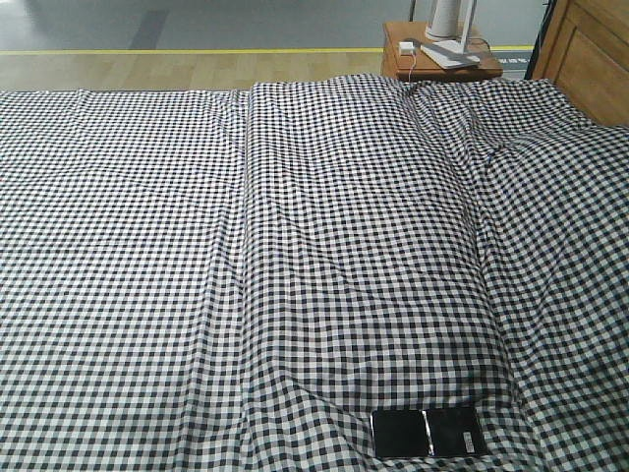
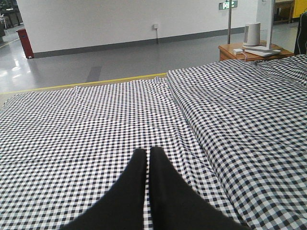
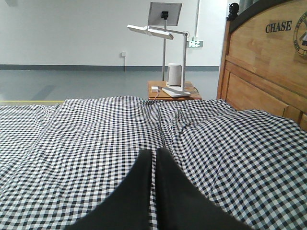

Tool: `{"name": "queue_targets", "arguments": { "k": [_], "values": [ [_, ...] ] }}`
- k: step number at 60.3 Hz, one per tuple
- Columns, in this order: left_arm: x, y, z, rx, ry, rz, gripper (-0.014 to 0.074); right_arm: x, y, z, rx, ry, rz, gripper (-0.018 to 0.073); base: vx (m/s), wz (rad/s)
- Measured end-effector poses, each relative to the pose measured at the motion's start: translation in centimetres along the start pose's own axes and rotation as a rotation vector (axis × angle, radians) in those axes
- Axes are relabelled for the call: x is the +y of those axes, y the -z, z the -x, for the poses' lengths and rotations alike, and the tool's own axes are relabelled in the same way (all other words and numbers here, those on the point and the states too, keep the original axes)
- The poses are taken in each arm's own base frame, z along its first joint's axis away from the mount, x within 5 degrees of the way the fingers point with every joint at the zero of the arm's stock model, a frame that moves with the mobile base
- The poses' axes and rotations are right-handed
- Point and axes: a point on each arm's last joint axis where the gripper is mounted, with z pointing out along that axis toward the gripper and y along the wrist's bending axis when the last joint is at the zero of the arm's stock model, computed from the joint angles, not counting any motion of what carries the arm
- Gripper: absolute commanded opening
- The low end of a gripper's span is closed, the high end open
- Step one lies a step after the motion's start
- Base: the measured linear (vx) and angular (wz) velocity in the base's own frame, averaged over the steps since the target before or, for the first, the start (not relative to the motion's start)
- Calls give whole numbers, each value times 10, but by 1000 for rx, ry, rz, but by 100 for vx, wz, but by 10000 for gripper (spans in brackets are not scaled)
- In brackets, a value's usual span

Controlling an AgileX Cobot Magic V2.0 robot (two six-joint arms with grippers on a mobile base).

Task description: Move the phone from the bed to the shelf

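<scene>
The phone [image 1: 428, 433], flat, black and glossy with a small white sticker at its right end, lies on the bed [image 1: 295, 246] near the front edge, right of the middle. Black-and-white check cloth with long creases covers the bed. Neither wrist view shows the phone. My left gripper [image 2: 148, 151] is shut, its black fingers close together above bare check cloth. My right gripper [image 3: 154, 152] is also shut, with nothing between its fingers, above the cloth near the headboard [image 3: 268, 67]. No gripper appears in the front view. The shelf is out of view.
A reddish-brown side table [image 1: 437, 61] stands past the bed's far right corner, holding a white lamp base [image 1: 452, 34] and a small white charger [image 1: 406, 47]. The wooden headboard [image 1: 590, 54] runs along the right. Grey floor with a yellow line [image 1: 187, 51] lies beyond.
</scene>
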Motion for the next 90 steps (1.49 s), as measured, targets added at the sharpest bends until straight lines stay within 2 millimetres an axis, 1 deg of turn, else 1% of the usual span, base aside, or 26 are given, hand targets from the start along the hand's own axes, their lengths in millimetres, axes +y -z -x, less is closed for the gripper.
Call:
{"name": "queue_targets", "arguments": {
  "k": [90],
  "values": [
    [0,0,0,0,0,0,1,0,0,1,-12,4,-1,-4,0,0]
  ]
}}
